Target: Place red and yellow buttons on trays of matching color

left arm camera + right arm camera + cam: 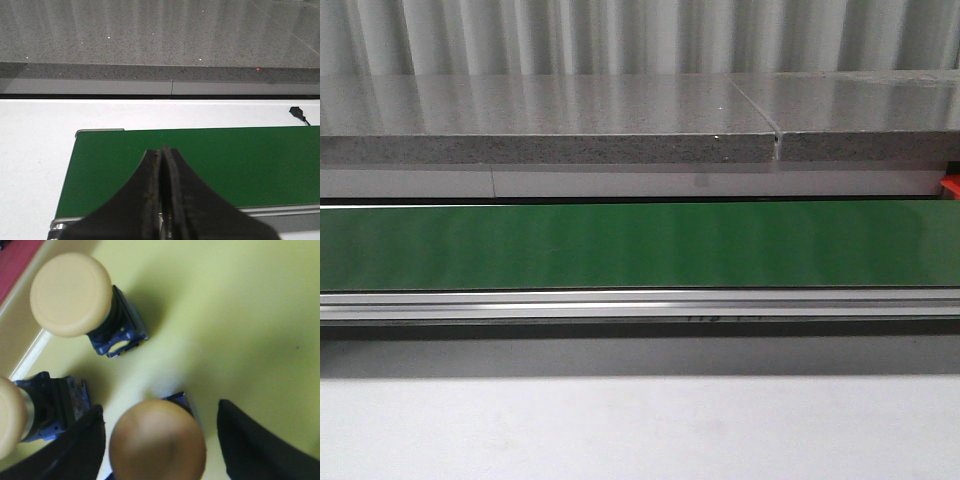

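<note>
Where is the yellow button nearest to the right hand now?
In the right wrist view, the yellow button stands on the yellow tray, between the open right hand fingers.

My left gripper hangs with its dark fingers pressed together above the green conveyor belt. Beyond lie the white table and a grey speckled counter.

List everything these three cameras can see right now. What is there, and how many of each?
Yellow buttons: three, yellow caps on blue-black bases, standing on the yellow tray; one sits between the right gripper's fingers.
Yellow tray: one, under the buttons.
Red tray: one, only a corner seen beside the yellow tray.
Conveyor belt: one, green, bare, crossing the white table.
Stone counter: grey, behind the belt.
Left gripper: black, shut, over the belt's end.
Right gripper: black, open.
</note>
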You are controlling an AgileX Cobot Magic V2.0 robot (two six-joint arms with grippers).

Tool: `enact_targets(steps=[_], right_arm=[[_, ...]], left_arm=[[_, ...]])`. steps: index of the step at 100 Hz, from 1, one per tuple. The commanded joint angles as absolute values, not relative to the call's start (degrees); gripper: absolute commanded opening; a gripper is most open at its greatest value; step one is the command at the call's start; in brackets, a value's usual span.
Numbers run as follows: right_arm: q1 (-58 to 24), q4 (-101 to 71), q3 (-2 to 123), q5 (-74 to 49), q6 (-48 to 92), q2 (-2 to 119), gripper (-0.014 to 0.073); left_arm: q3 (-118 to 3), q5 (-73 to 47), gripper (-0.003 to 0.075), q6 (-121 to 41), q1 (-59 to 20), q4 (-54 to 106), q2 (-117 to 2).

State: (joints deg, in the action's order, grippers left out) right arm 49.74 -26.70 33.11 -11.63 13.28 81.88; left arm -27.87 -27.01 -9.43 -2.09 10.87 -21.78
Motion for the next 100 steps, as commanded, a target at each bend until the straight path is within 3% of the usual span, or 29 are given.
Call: enact_targets(steps=[1, 40, 100], right_arm=[[49.55, -27.08, 34.33, -9.90, 13.96, 79.47, 0.0531], [47.29, -30.82, 34.87, -6.82, 13.91, 65.53, 0.0528], [11.71, -30.48, 37.65, -7.75, 26.96, 48.21, 0.0521]], left_arm=[[-29.44, -22.79, -0.0021, -9.41, -2.59, 11.58, -22.32], [-29.44, -22.79, -0.0021, -9.41, -2.59, 11.58, -22.32], [-29.44, -22.79, -0.0021, -9.41, -2.59, 11.58, -22.32]])
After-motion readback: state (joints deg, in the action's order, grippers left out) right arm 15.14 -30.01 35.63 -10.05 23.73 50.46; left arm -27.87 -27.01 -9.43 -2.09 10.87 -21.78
